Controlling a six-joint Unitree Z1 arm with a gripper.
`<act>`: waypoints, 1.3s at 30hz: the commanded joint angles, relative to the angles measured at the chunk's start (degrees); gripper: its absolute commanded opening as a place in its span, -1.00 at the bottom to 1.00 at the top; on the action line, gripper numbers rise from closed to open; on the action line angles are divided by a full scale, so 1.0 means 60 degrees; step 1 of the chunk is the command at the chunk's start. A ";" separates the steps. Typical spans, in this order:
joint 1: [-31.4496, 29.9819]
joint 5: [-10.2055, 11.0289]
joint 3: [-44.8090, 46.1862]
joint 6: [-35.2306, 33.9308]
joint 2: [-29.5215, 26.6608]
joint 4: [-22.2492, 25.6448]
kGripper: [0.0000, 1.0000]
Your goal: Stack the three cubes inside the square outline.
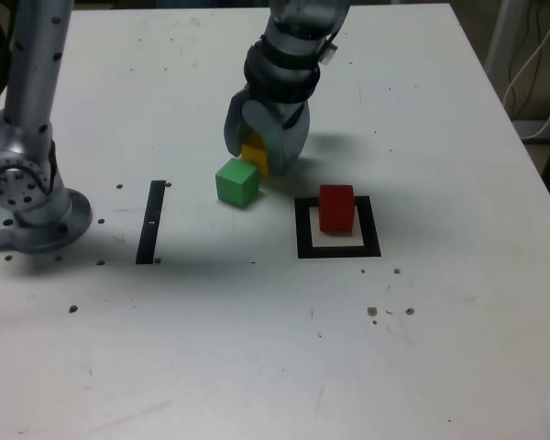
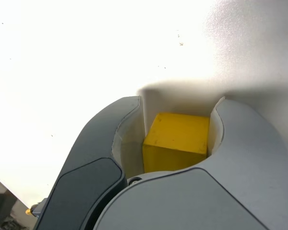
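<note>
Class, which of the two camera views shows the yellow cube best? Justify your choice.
The wrist view. There the yellow cube appears large, its top and one side plain between the gripper's fingers. The exterior view shows only part of it, small, behind the green cube and partly covered by the gripper.

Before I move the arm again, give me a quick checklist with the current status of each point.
1. Pincer closed on the yellow cube: ok.
2. Yellow cube raised off the table: cannot tell.
3. Green cube free of contact with the yellow cube: cannot tell; they look very close in the exterior view.
4. Red cube standing within the black square outline: ok, though its rear edge is hidden.
5. All three cubes stacked: not ok; yellow and green are outside the outline.
</note>
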 commanded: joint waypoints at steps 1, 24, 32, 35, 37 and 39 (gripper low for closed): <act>-0.0048 -0.0040 -0.0211 -0.0051 -0.0224 0.0173 -0.48; -0.2469 -0.1884 -0.4177 -0.6019 -0.0280 0.3952 -0.48; -0.2966 -0.1715 -0.5028 -0.7059 0.0081 0.4036 -0.48; -0.2965 -0.1692 -0.5091 -0.7029 0.0367 0.4038 -0.48; -0.2955 -0.1657 -0.5071 -0.6967 0.0561 0.4020 -0.48; -0.2946 -0.1613 -0.5032 -0.6894 0.0685 0.3992 -0.48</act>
